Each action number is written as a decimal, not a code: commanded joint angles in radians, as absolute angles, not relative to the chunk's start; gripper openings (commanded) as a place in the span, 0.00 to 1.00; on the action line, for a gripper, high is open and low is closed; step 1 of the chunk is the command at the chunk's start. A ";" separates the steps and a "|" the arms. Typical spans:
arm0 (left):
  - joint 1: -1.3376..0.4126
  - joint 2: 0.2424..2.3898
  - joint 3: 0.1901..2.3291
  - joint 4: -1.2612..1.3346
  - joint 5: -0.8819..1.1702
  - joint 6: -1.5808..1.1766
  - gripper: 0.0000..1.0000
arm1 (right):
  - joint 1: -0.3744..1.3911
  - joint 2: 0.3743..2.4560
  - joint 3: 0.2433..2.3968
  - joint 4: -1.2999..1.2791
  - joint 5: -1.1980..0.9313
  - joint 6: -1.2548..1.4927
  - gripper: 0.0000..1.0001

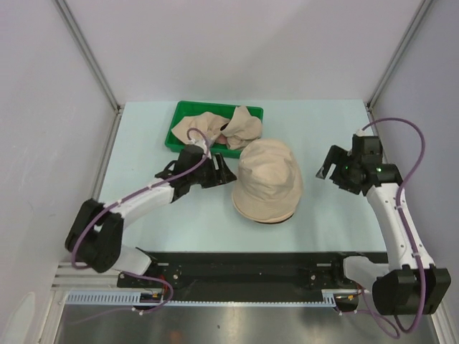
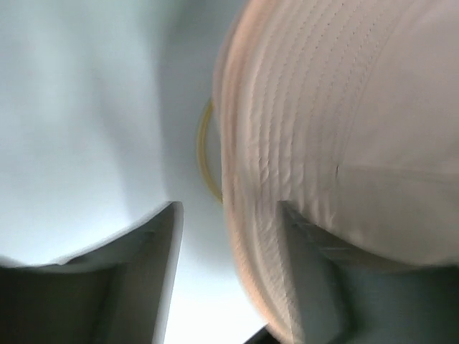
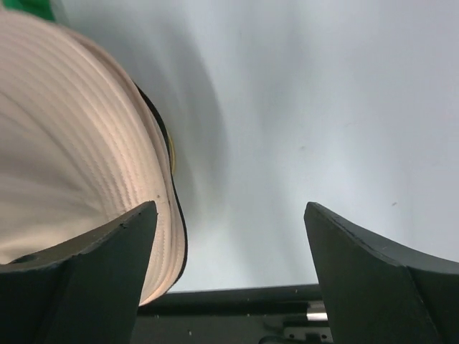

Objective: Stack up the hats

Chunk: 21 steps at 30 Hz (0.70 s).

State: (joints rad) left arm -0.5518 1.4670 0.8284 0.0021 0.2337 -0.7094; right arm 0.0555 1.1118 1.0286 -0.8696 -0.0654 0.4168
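A beige brimmed hat [image 1: 267, 180] sits crown up in the middle of the table. Its black underside shows at the brim's edge in the right wrist view [image 3: 72, 129]. Two or more crumpled beige hats [image 1: 224, 127], one showing pink, lie in the green tray [image 1: 181, 115]. My left gripper [image 1: 219, 173] is open at the hat's left side. In the left wrist view [image 2: 229, 208] the stitched brim [image 2: 287, 143] hangs between the fingers, against the right finger [image 2: 312, 272]. My right gripper [image 1: 325, 170] is open and empty to the right of the hat, apart from it [image 3: 229, 208].
A thin gold wire ring [image 2: 204, 154] shows under the hat's brim. The green tray stands at the back, left of centre. White walls close the table on three sides. The black base rail [image 1: 237, 269] runs along the near edge.
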 commanded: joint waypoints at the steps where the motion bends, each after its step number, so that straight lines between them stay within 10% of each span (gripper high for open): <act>1: -0.491 1.260 0.896 -0.196 0.117 -0.612 0.80 | 0.015 1.020 1.134 -0.873 -0.032 0.351 0.89; 8: -0.436 1.178 1.080 -0.348 -0.127 -0.349 0.97 | 0.014 0.957 1.109 -0.669 -0.164 0.380 0.89; 21: -0.436 1.642 1.517 -0.181 0.164 -0.093 0.87 | 0.014 0.968 1.075 -0.586 -0.210 0.410 0.89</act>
State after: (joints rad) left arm -0.4381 1.5368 1.4124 -0.2321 0.0418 -0.1467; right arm 0.0174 0.9684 1.0859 -0.6300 -0.2008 0.3973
